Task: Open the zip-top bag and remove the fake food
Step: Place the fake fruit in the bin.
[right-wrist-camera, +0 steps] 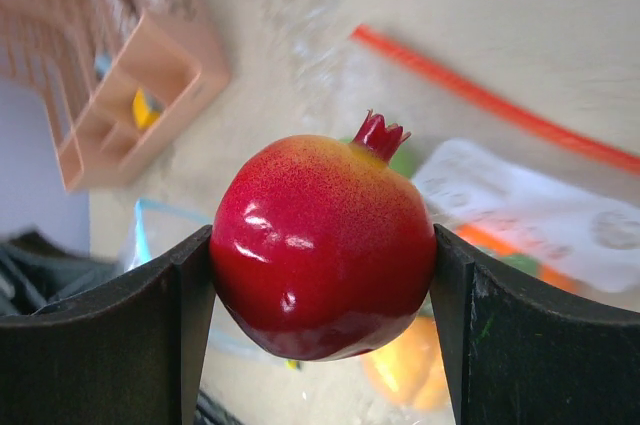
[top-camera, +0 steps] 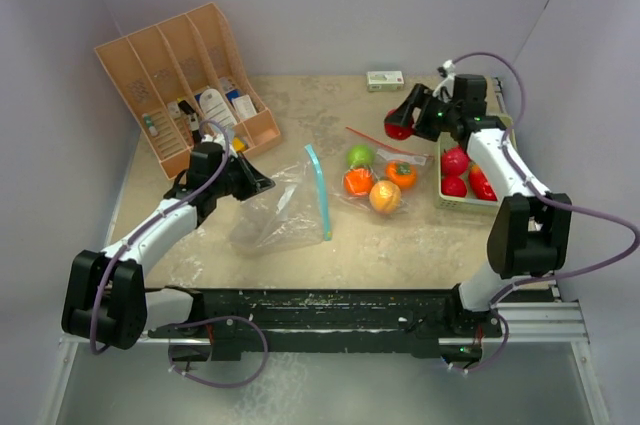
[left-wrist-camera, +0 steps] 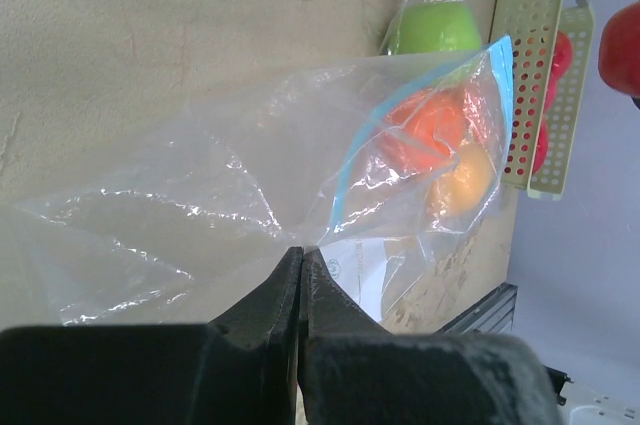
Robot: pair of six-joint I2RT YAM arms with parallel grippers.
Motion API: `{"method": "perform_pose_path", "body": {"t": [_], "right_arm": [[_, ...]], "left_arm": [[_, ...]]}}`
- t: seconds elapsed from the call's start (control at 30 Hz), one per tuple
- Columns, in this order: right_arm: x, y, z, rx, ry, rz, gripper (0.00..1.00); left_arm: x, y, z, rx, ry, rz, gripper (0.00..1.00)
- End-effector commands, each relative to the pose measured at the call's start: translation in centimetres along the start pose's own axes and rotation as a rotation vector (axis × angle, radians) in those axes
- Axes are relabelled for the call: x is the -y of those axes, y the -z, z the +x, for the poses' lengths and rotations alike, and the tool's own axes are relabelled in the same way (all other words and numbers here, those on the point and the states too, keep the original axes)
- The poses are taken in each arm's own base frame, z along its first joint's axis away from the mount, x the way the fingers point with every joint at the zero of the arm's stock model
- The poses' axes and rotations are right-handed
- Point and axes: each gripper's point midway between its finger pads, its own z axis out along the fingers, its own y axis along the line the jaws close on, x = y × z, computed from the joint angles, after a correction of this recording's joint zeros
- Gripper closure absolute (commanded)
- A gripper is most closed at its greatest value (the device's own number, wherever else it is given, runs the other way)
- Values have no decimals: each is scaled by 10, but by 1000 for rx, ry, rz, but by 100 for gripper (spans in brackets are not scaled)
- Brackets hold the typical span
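My left gripper (top-camera: 258, 183) is shut on an edge of a clear zip-top bag (top-camera: 285, 210) with a blue zip, which looks empty and is pinched at my fingertips in the left wrist view (left-wrist-camera: 301, 251). My right gripper (top-camera: 400, 125) is shut on a red toy pomegranate (right-wrist-camera: 320, 245) and holds it above the table. A green fruit (top-camera: 360, 156), two orange fruits (top-camera: 357, 182) and a yellow-orange fruit (top-camera: 385, 196) lie together at a second clear bag with a red zip (top-camera: 385, 145). I cannot tell if they are inside it.
A pale green perforated tray (top-camera: 470, 207) at the right holds three red fruits (top-camera: 455, 161). A peach desk organiser (top-camera: 185, 75) stands at the back left. A small white box (top-camera: 385, 79) lies at the back wall.
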Motion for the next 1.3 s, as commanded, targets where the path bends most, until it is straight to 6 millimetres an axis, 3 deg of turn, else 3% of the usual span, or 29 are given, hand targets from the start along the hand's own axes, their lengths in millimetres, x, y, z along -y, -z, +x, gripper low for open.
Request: {"method": "perform_pose_path", "body": {"t": [0.0,0.13,0.33,0.47,0.57,0.7,0.8,1.0,1.1,1.17,1.27], "right_arm": [[48,13,-67,233,-204,87,45],[95,25,-87,319,-268,194,45],[149,52,-111,416,-274,385,43],[185,43,-98,376,-283,517,42],[199,39,-100,374,-278,562,40],[209,39,-117,372,-230,613,26],[219,46,-132,355,-176,699,8],[198,57,-144,382,-89,693,3],[176,64,-144,391,-32,669,4],[144,56,-138,371,33,601,6],[71,16,-106,260,179,352,6]], "left_arm": [[10,5,-10,33,-26,38,100],[7,7,-7,24,-34,28,100],[6,10,-9,16,-48,28,100],[8,11,-12,5,-60,33,100],[6,10,-15,-5,-59,37,100],[8,11,-25,-6,-68,44,100],[8,14,-31,-6,-88,41,100],[2,18,-33,-11,-89,31,100],[3,13,-34,-18,-72,53,100],[8,8,-36,-28,-64,85,100],[12,-1,-42,-32,-57,107,100]]}}
